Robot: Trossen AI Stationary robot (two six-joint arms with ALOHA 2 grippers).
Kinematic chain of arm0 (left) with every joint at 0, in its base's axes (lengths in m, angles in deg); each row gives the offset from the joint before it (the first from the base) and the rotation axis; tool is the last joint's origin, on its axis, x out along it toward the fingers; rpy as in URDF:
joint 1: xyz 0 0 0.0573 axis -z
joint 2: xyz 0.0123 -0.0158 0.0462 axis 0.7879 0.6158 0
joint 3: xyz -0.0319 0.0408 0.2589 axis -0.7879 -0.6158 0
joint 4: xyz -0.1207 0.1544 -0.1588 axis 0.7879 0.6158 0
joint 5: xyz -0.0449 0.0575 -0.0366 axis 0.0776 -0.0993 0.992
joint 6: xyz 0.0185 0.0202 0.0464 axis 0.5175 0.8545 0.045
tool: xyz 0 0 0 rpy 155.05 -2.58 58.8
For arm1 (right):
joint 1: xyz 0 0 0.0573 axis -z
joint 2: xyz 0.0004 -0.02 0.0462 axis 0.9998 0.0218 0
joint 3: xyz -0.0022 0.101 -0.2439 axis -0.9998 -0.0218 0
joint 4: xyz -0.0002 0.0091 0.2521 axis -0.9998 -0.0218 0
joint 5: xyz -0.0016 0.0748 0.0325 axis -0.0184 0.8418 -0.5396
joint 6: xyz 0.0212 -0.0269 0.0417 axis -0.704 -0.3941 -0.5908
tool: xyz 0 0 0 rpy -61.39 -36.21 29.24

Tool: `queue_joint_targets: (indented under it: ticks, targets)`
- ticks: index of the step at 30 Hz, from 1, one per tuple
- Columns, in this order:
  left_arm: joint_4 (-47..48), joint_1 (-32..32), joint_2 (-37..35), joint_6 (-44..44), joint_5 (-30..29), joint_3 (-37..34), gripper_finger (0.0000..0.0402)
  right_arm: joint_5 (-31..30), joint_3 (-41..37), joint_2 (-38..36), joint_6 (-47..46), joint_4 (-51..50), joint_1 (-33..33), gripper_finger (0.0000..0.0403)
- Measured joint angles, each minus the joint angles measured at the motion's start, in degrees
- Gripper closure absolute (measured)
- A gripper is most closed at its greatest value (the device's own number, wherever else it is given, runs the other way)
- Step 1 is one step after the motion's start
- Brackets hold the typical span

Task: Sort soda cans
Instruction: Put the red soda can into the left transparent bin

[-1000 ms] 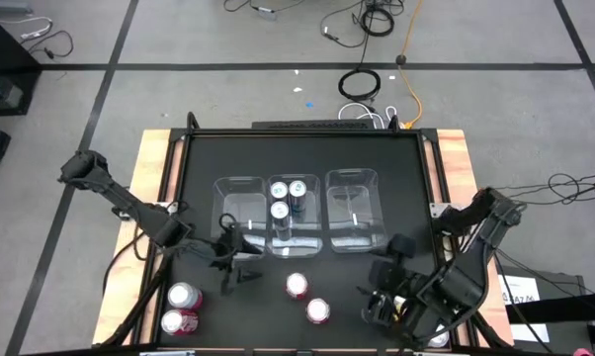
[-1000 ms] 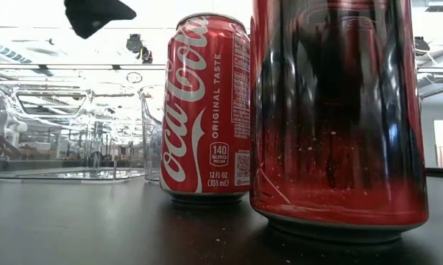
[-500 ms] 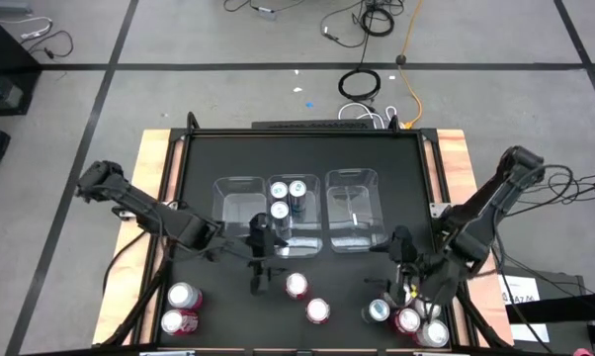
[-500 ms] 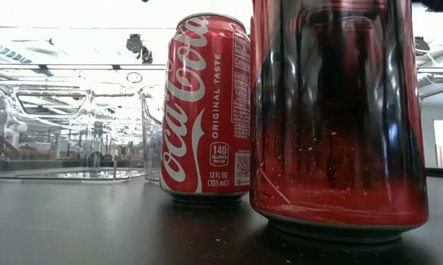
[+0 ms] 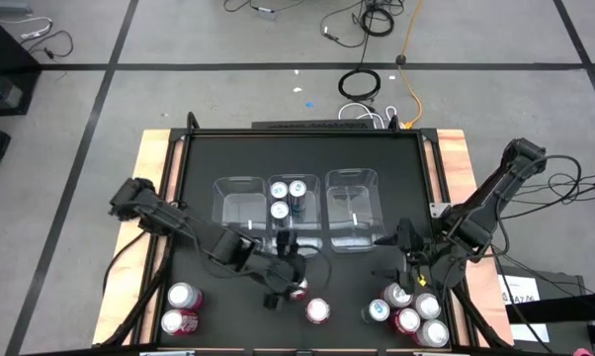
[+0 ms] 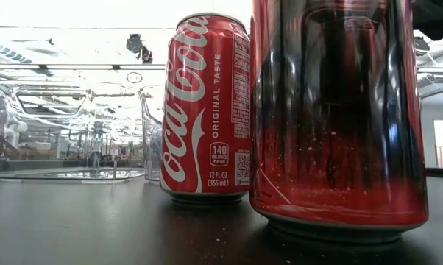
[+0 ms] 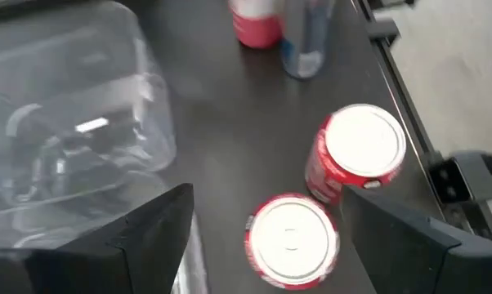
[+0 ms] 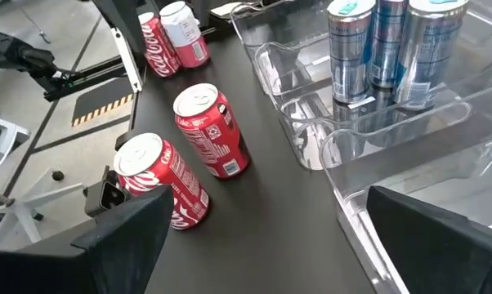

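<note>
Overhead, a black table [image 5: 199, 163] carries three clear bins in a row: a left bin [image 5: 238, 210], a middle bin [image 5: 293, 213] and a right bin [image 5: 354, 210]. The middle bin holds three slim blue cans [image 5: 288, 196], upright, silver tops showing; the same three appear in the right wrist view [image 8: 385, 49]. The left and right bins show no cans.

The left gripper [image 5: 290, 282] reaches across the front centre of the table, over a red can [image 5: 297, 289] that stands just in front of the middle bin. In the left wrist view its fingers [image 7: 148, 233] are spread, with a red can [image 7: 291, 239] upright between them but touched by neither. A second red can [image 7: 356, 155] stands just beside it; overhead, this neighbour [image 5: 318, 311] lies nearer the front edge.

The right gripper [image 5: 408, 265] hangs near the front right, fingers [image 8: 127, 233] spread wide and holding nothing. A cluster of cans [image 5: 408, 314], red and bluish, stands close together just in front of it.

Two more red cans [image 5: 179, 309] stand together at the front left corner.

In the low view a red cola can [image 6: 205, 107] and a nearer, larger-looking red can [image 6: 339, 118] stand upright on the table, the bins [image 6: 67, 132] behind them
</note>
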Motion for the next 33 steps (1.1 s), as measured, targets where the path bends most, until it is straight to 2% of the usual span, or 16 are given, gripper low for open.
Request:
queue_joint_targets:
  ticks: [7,12,22,33]
  targets:
    - [4.3,-0.3,7.3,0.4,4.8,5.8,0.0084,1.7,0.0,0.0,1.3,-0.2,0.0,0.0003]
    - [7.4,-0.3,10.4,0.4,6.7,6.3,0.0084,4.7,0.0,0.0,1.3,-0.3,0.0,0.0003]
    - [10.5,-1.0,10.9,-0.1,7.4,6.4,0.0084,6.0,0.0,0.0,2.1,-0.4,0.0,0.0003]
    - [8.3,-1.5,13.5,-1.5,10.4,6.2,0.0084,6.0,0.0,0.0,2.8,-0.8,0.0,0.0003]
